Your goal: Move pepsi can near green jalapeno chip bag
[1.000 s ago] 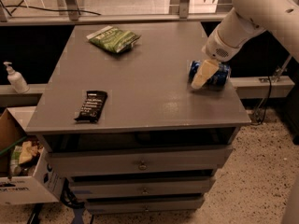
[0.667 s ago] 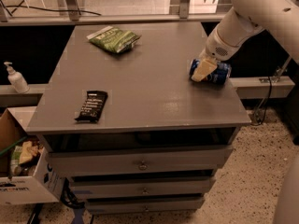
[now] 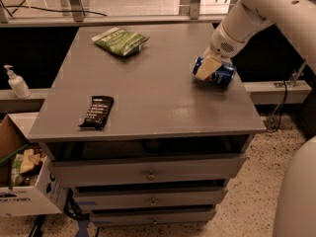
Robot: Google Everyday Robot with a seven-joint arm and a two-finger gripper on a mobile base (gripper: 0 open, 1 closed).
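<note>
- My hand (image 3: 207, 69) clamps the small blue pepsi can (image 3: 225, 76), which has shifted slightly left across the grey table (image 3: 148, 100).
- The crinkled green jalapeno chip bag (image 3: 120, 40) is well apart; I judge the carry barely begun.

The can (image 3: 225, 75) is blue. The cream end effector (image 3: 207, 67) sits over it near the grey tabletop's (image 3: 158, 93) right edge, under a white arm (image 3: 247, 19). The bag (image 3: 121, 40) is green with white lettering. The bar (image 3: 96, 111) is black with pale print.
</note>
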